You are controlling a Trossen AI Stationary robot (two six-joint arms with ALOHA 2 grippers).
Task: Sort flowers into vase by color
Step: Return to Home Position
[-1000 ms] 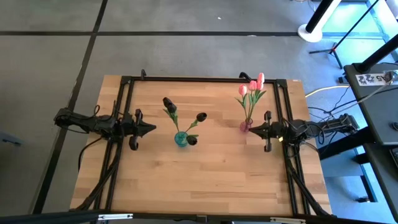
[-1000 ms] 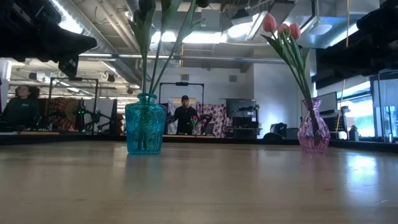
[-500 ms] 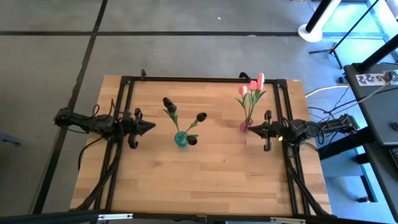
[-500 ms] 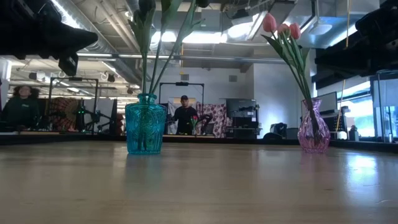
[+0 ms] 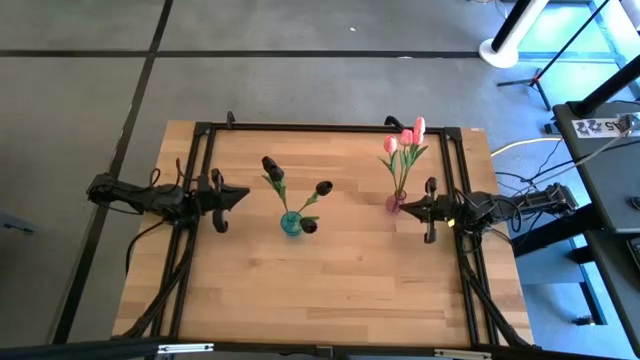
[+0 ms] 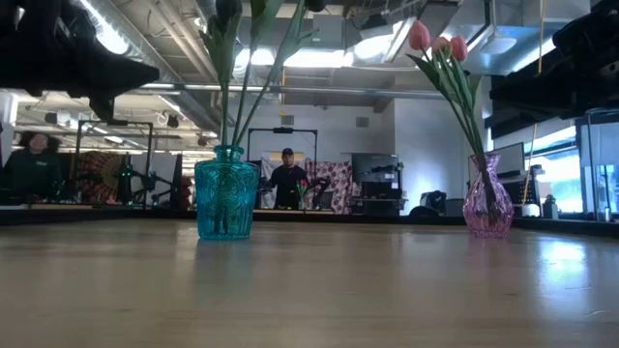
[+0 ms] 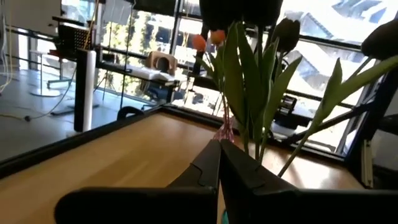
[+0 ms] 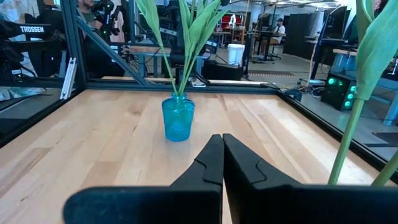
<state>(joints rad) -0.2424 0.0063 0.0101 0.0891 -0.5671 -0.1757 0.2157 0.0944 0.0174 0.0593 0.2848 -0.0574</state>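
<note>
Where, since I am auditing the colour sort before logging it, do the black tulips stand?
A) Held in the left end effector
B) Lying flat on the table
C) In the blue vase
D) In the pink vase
C: the black tulips rise on their stems from the blue vase, while the pink vase holds only pink tulips.

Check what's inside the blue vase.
Four black tulips stand in the blue vase, their green stems rising from its mouth and their heads splayed apart. The patterned glass hides the stem ends and whether there is any water.
</note>
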